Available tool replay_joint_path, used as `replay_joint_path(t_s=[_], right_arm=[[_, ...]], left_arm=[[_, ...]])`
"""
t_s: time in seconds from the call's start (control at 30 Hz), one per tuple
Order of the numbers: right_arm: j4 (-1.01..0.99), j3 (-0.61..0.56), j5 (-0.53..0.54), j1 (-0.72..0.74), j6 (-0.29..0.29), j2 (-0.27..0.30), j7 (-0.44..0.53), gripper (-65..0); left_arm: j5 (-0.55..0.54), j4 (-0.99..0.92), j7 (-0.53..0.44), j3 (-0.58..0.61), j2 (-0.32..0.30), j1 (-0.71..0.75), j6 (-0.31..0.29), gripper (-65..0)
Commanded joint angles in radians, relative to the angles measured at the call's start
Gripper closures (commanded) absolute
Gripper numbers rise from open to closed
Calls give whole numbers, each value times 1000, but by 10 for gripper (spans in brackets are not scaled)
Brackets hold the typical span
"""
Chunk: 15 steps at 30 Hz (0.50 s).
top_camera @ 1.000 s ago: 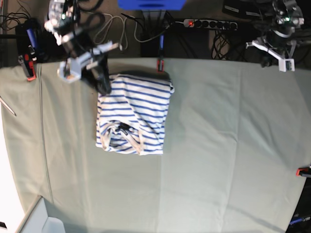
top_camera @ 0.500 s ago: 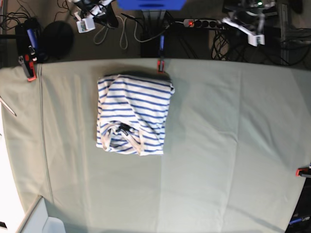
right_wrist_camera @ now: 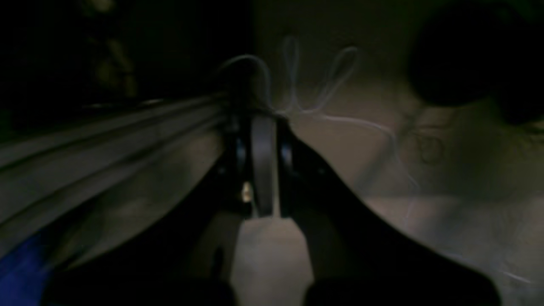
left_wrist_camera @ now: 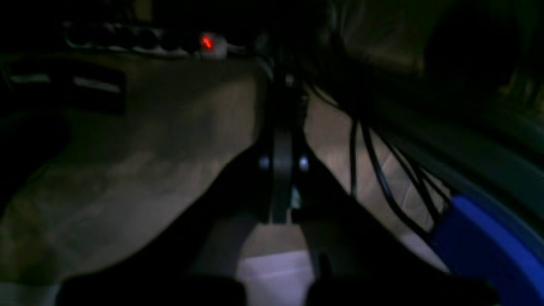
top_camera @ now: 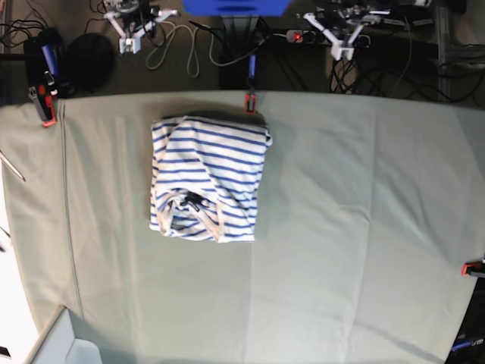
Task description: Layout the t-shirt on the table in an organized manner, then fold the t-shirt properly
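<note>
The t-shirt (top_camera: 208,178), white with thin blue stripes, lies folded into a compact rectangle on the table (top_camera: 341,212), left of centre near the far edge, with its collar and dark label facing the near side. Both grippers are drawn back beyond the far edge, away from the shirt. My right gripper (top_camera: 129,34) is at the top left, and its wrist view shows it (right_wrist_camera: 263,165) shut and empty over dark floor. My left gripper (top_camera: 339,39) is at the top right and is also shut and empty in its wrist view (left_wrist_camera: 280,170).
Red clamps sit on the table's edges at the far middle (top_camera: 249,101), far left (top_camera: 45,114) and right (top_camera: 474,267). A power strip with a red light (top_camera: 297,36) and cables lie behind the table. A pale box (top_camera: 64,345) is at the near left corner.
The right arm has come down from high above the shirt's far left corner and pulled back behind the table. The left arm has swung inward behind the far edge. The shirt has not moved.
</note>
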Motion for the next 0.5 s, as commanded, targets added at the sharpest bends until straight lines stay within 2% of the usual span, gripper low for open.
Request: replay_joint_path(t_s=[0.0, 0.07, 0.13, 0.17, 0.2, 0.47], right_arm=[[-14, -9, 10, 2, -79, 9, 13, 0], [-25, -29, 10, 6, -221, 3, 7, 0], [-28, -52, 10, 5, -341, 0, 5, 0], [-28, -67, 10, 3, -382, -8, 5, 0], [-28, -84, 10, 3, -398, -14, 5, 0], [-29, -113, 12, -11, -398, -51, 4, 0]], left_arm=[[6, 21, 31, 10, 10, -4, 4, 0], [6, 62, 74, 10, 16, 1, 96, 0], [8, 80, 82, 12, 18, 4, 197, 0], [13, 82, 82, 14, 19, 8, 234, 0], [14, 82, 82, 14, 19, 10, 250, 0], [14, 82, 87, 14, 25, 7, 260, 0]])
